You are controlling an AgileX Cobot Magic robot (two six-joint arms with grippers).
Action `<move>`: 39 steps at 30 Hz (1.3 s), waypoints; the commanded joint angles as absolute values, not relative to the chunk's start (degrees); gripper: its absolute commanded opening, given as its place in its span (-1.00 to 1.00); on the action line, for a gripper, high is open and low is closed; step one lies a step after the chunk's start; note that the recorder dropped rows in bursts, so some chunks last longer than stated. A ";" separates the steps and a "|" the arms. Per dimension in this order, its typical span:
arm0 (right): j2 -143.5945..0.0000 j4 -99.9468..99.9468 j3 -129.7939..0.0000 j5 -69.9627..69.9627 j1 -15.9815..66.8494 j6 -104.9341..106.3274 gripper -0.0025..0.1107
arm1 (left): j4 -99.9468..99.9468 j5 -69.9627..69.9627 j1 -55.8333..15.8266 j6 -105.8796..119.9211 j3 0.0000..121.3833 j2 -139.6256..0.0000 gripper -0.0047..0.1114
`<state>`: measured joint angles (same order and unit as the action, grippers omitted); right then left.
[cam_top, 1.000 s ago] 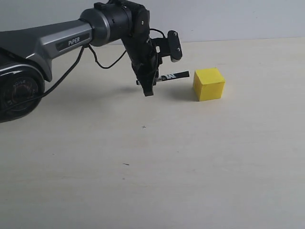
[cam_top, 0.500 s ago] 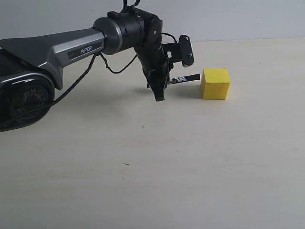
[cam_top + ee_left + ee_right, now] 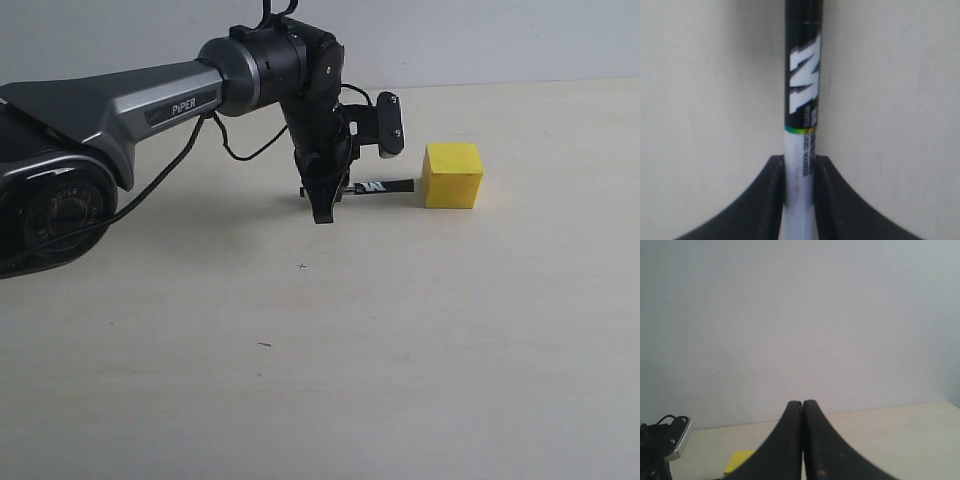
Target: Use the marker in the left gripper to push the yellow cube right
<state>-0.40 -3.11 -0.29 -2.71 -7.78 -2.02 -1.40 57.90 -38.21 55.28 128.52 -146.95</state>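
My left gripper (image 3: 323,205) points down at the table, left of the yellow cube (image 3: 452,175). It is shut on the marker (image 3: 382,187), which lies level, low over the table, and points right. The marker's black tip ends just short of the cube's left face, with a thin gap showing. In the left wrist view the black fingers (image 3: 771,192) clamp the white barrel, and the marker (image 3: 802,95) runs out ahead with its black-and-white label. My right gripper (image 3: 802,405) is shut and empty, raised away from the cube (image 3: 739,460), and is not in the exterior view.
The beige table (image 3: 420,330) meets a pale wall (image 3: 500,40) along its far edge behind the cube. The grey arm marked "PIPER" (image 3: 120,105) comes in from the left. Its wrist camera block (image 3: 676,439) shows in the right wrist view.
The left arm swept right and the marker pushed the cube a little to the right. Since then the gripper has dropped lower and drawn back slightly; the cube now rests still.
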 commanded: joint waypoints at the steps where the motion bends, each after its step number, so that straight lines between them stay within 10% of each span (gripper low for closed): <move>1: 0.00 -2.94 0.00 -2.74 -7.96 -1.69 -0.96 | -1.42 55.62 -38.91 53.20 128.80 -146.49 -0.92; 39: 0.00 -2.85 0.00 -2.74 -7.96 -1.81 -0.96 | -26.30 61.09 -46.43 31.64 128.46 -145.56 -0.92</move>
<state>-0.40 -3.11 -0.29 -2.71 -7.78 -2.02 -23.45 60.60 -45.21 34.61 128.52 -146.50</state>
